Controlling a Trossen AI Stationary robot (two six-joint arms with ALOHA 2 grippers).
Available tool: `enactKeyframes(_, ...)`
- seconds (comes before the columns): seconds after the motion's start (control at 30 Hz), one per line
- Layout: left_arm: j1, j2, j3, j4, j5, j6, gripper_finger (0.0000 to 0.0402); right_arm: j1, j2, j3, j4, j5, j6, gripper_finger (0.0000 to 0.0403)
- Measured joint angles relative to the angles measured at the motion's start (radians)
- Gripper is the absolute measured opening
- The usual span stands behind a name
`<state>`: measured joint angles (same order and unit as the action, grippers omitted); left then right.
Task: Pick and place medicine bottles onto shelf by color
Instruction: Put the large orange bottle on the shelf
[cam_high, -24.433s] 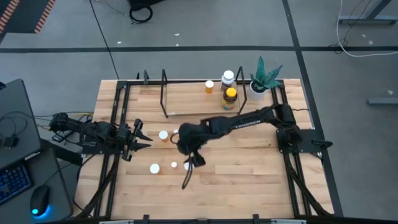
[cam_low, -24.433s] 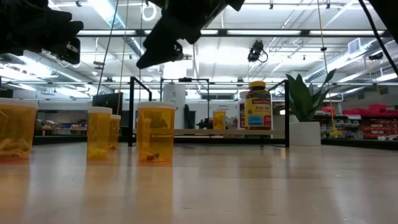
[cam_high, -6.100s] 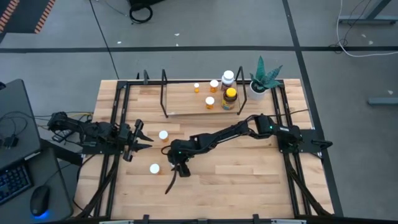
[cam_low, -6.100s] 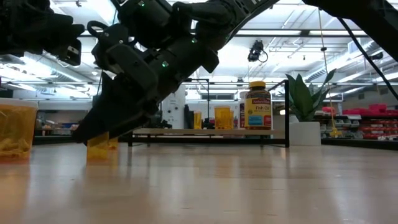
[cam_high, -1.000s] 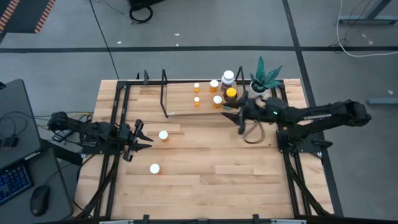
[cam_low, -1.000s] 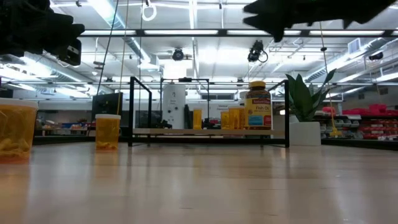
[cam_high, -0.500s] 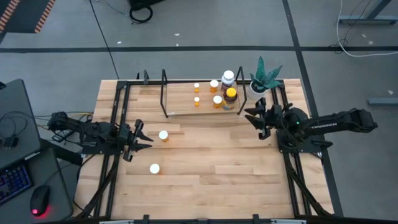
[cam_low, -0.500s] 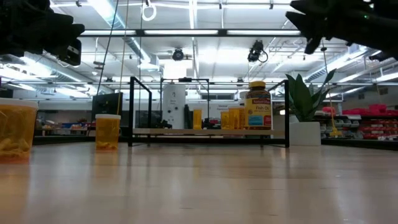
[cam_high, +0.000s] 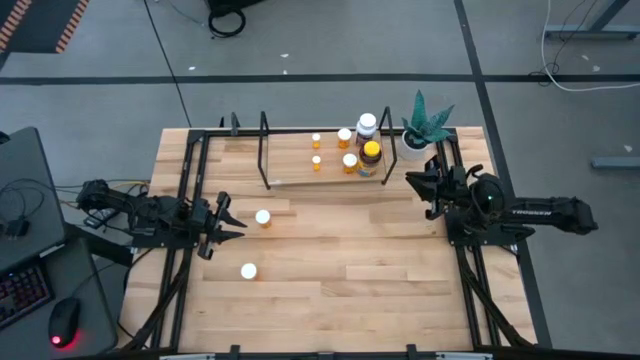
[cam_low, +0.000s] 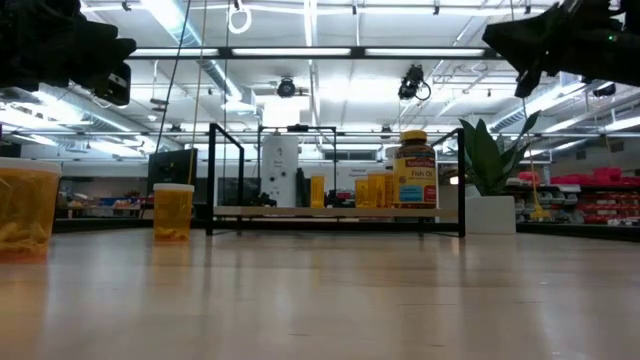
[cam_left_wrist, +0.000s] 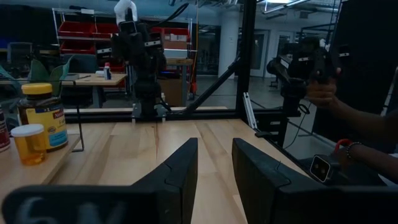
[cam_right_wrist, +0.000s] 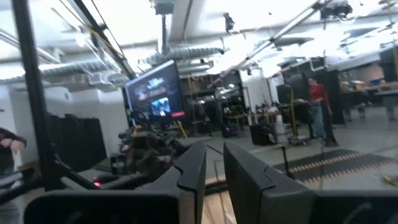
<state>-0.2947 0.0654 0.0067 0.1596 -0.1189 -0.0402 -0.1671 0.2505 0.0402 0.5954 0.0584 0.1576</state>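
The shelf (cam_high: 300, 182) stands at the table's far middle. On its board stand several small orange medicine bottles (cam_high: 349, 162), a white bottle (cam_high: 367, 126) and a dark amber bottle with a yellow lid (cam_high: 370, 155). Two more orange bottles stand upright on the table, one (cam_high: 262, 217) in front of my left gripper and one (cam_high: 247, 270) nearer the front edge. My left gripper (cam_high: 236, 228) hangs partly open at the table's left. My right gripper (cam_high: 412, 180) hangs shut at the table's right, just right of the shelf's end, with nothing between its fingers (cam_right_wrist: 214, 162).
A white pot with a green plant (cam_high: 420, 135) stands at the far right corner beside the shelf. Black frame rails (cam_high: 185, 200) run along both sides of the table. A person (cam_left_wrist: 348, 124) stands beyond the table in the left wrist view.
My right gripper has drawn back from the shelf's right end toward the table's right edge, its arm folding in over its base. More orange bottles now stand on the shelf and fewer on the table.
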Motion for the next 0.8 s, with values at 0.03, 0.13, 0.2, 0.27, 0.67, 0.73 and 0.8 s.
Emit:
enactKeyframes(0.03,0.0,0.0,0.0,0.0,0.0,0.0,0.0107,-0.004,-0.02,0.0,-0.031,0.007,0.0,0.0064)
enactKeyframes(0.13,0.0,0.0,0.0,0.0,0.0,0.0,0.0107,-0.011,-0.071,0.0,-0.116,0.018,-0.001,0.0062)
enactKeyframes(0.2,0.0,0.0,0.0,0.0,0.0,0.0,0.0107,-0.012,-0.097,0.0,-0.165,0.019,-0.001,0.0062)
enactKeyframes(0.27,0.0,0.0,0.0,0.0,0.0,0.0,0.0107,-0.012,-0.121,0.0,-0.187,0.023,-0.003,0.0062)
enactKeyframes(0.67,0.0,0.0,0.0,0.0,0.0,0.0,0.0107,-0.011,-0.162,-0.034,-0.198,-0.015,-0.052,0.0061)
enactKeyframes(0.73,0.0,0.0,0.0,0.0,0.0,0.0,0.0107,-0.01,-0.161,-0.034,-0.212,-0.057,-0.052,0.0061)
enactKeyframes(0.8,0.0,0.0,0.0,0.0,0.0,0.0,0.0107,-0.002,-0.162,-0.034,-0.216,-0.114,-0.042,0.006)
